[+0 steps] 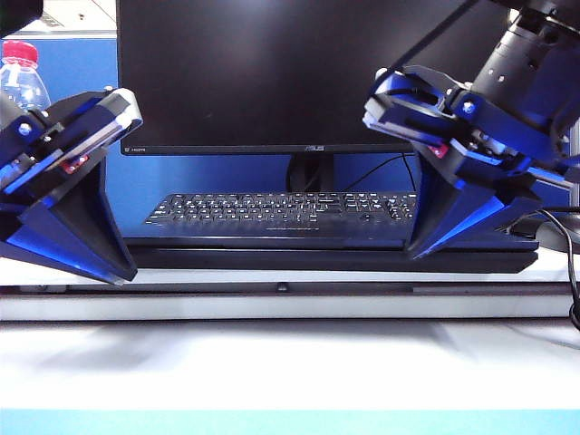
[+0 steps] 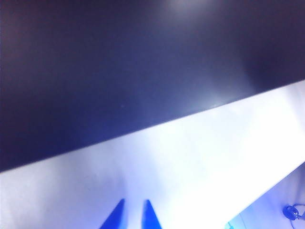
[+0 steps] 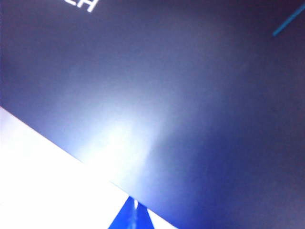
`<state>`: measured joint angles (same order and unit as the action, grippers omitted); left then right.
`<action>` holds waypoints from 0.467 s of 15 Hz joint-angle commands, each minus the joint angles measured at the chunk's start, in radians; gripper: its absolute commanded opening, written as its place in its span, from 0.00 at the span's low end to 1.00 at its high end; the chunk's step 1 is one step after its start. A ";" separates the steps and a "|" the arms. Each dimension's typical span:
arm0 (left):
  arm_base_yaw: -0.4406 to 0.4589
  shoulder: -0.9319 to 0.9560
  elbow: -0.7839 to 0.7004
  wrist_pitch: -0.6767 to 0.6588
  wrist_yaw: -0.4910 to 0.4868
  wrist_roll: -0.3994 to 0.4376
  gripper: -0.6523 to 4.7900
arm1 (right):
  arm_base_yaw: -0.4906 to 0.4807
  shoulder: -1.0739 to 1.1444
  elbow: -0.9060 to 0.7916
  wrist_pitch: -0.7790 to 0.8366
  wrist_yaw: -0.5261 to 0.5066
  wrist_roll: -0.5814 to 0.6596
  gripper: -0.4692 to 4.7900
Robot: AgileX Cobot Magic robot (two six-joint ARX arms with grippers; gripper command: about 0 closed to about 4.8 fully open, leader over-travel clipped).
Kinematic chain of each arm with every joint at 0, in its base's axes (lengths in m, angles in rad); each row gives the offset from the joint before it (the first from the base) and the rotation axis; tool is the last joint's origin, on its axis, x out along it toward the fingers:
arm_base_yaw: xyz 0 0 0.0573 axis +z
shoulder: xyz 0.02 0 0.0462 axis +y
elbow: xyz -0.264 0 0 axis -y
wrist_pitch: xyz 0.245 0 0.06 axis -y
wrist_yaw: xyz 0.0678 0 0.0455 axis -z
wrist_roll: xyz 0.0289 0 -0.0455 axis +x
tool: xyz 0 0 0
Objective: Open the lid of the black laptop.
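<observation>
The black laptop (image 1: 317, 260) lies flat and closed on the white table, a thin wide slab in front of the monitor. Its lid (image 2: 119, 71) fills the upper part of the left wrist view as a plain dark panel. In the right wrist view the lid (image 3: 190, 95) shows part of a white logo. My left gripper (image 1: 122, 272) points down at the laptop's left end. It is open, and in its wrist view the gripper (image 2: 133, 212) hangs over bare table short of the lid's edge. My right gripper (image 1: 415, 252) points down at the laptop's right part. It (image 3: 135, 210) is shut, tips right at the lid's edge.
A large black monitor (image 1: 308, 72) on a stand rises behind the laptop, with a separate black keyboard (image 1: 281, 210) below it. A water bottle with a red cap (image 1: 20, 77) stands at the far left. A black cable (image 1: 566, 245) runs at the right. White table (image 1: 290, 362) stretches in front.
</observation>
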<state>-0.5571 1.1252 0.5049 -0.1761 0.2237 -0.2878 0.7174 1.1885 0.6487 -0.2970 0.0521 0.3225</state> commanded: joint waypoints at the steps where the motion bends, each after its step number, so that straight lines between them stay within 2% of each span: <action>1: 0.002 -0.002 0.004 0.016 -0.005 0.013 0.22 | -0.001 -0.002 0.002 0.029 0.022 -0.009 0.09; 3: 0.002 -0.002 0.004 0.018 -0.072 0.019 0.22 | -0.002 -0.002 0.002 0.042 0.025 -0.009 0.09; 7: 0.002 -0.002 0.004 0.066 -0.116 0.024 0.22 | -0.013 -0.002 0.002 0.043 0.024 -0.009 0.09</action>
<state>-0.5568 1.1248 0.5049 -0.1387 0.1158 -0.2722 0.7094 1.1885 0.6472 -0.2947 0.0494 0.3168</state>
